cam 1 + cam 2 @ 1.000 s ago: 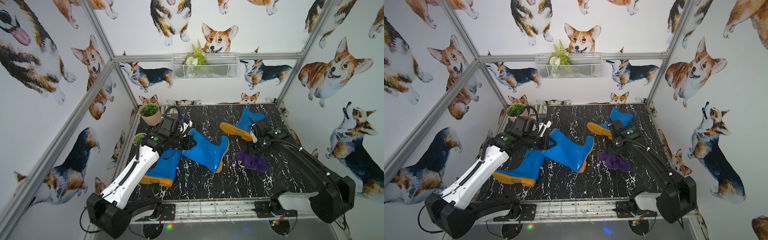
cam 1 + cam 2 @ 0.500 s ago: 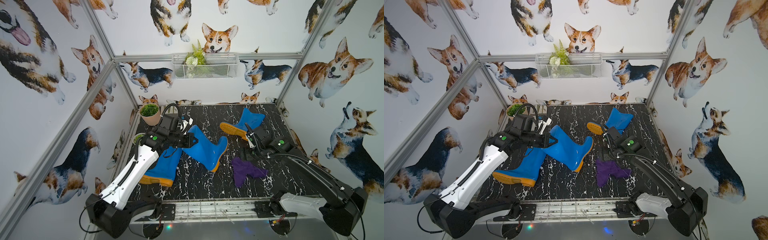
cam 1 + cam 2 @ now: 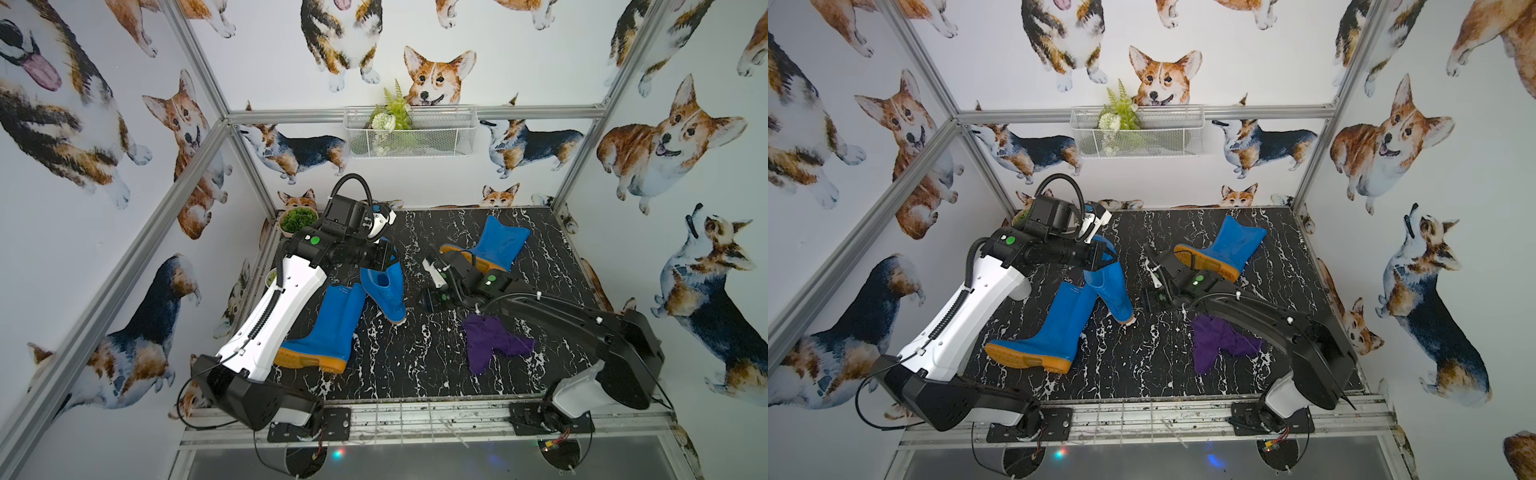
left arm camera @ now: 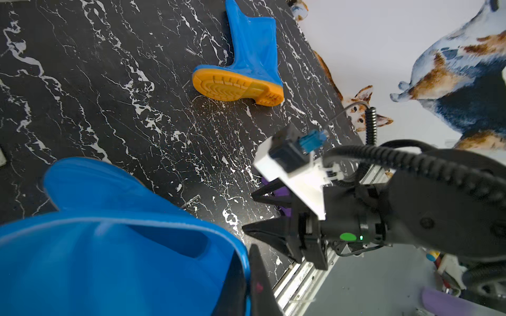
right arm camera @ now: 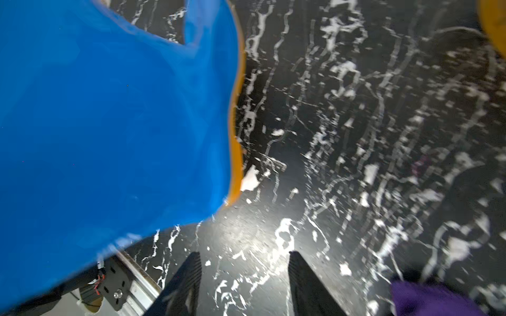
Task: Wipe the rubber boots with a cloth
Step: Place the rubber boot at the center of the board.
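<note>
Nearest to me the cloth point(image 3: 492, 343) lies rumpled and loose on the black marbled counter point(image 3: 415, 365), one edge tucked under my right forearm. Well to the left of the cloth, and about as near, the lying boot point(image 3: 328, 328) rests on its side, its orange sole turned toward the front rail and its shaft pointing away. Just beyond the cloth and a little to its left hangs my right pincer point(image 5: 243, 255), low over the counter. Its jaws stand apart with only bare marble between them, and in the right wrist view a purple corner of the cloth shows near one finger point(image 5: 309, 284), apart from it. Farther left of the cloth, just beside the lying boot's shaft, is the held boot point(image 3: 384, 291). My left pincer point(image 3: 390, 258) is clamped on the rim of its shaft, one finger point(image 4: 257, 273) outside the rim, and the boot hangs toe-down; whether the toe meets the counter I cannot tell. Beyond the cloth, past my right wrist, the far boot point(image 3: 496, 243) lies on its side, its orange sole turned toward my right pincer. Far to the left of the cloth, at the back corner, stands a plant pot point(image 3: 284, 226). Beyond the cloth, up on the back wall, hangs a wire basket point(image 3: 440, 139).
</note>
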